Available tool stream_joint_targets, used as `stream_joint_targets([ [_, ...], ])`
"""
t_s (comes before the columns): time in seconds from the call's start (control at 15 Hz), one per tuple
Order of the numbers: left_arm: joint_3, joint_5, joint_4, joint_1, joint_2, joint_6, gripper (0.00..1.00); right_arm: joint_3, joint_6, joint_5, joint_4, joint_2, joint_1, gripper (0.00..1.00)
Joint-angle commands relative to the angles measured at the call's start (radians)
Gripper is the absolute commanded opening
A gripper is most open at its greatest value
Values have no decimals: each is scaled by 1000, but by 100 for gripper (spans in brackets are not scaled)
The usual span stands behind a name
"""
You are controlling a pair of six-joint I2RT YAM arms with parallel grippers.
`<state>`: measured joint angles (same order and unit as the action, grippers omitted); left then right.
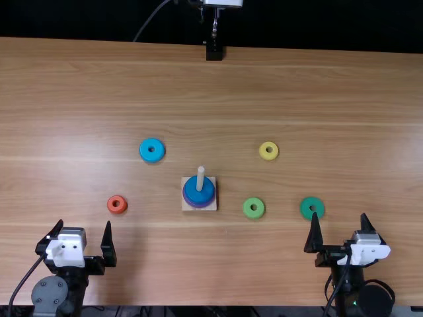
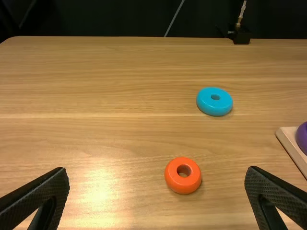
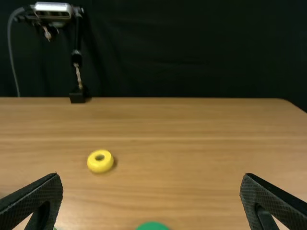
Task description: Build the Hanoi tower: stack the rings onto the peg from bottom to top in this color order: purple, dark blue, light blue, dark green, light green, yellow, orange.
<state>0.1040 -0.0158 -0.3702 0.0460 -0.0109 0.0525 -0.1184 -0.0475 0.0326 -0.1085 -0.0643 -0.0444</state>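
- Hanoi tower (image 1: 192, 191) out mid-table, with the left gripper (image 1: 84, 224) spread wide, gripping nothing!
- Right gripper (image 1: 340, 216) wide apart too, nothing in its grasp.
- Right by one of the right gripper's fingertips, the dark green ring (image 1: 306, 208); whether they touch, can't tell.
- Near the left gripper, just past its tips, lies the orange ring (image 1: 111, 205).
- Farther out, the wooden base (image 1: 212, 207): purple ring (image 1: 199, 205) at the bottom, dark blue ring (image 1: 205, 193) on top, both round the upright peg (image 1: 201, 173).
- Light green ring (image 1: 247, 208) flat beside the base, on the right.
- Farthest out, light blue ring (image 1: 145, 151) to the left, yellow ring (image 1: 263, 151) to the right!
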Motion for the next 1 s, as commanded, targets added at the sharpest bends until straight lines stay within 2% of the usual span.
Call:
stream_joint_targets([
  [0.0, -104, -3, -79, 2, 11, -8, 100, 49, -10, 4, -7, 37, -12, 100],
  [0.2, -104, -3, -79, 0, 11, -10, 100, 100, -10, 2, -23, 64, -11, 100],
  [0.67, -104, -3, -79, 2, 11, -10, 100, 102, -11, 1, -217, 64, -11, 100],
  [0.93, -104, -3, -79, 2, 11, -10, 100, 102, -11, 2, -217, 64, -11, 100],
])
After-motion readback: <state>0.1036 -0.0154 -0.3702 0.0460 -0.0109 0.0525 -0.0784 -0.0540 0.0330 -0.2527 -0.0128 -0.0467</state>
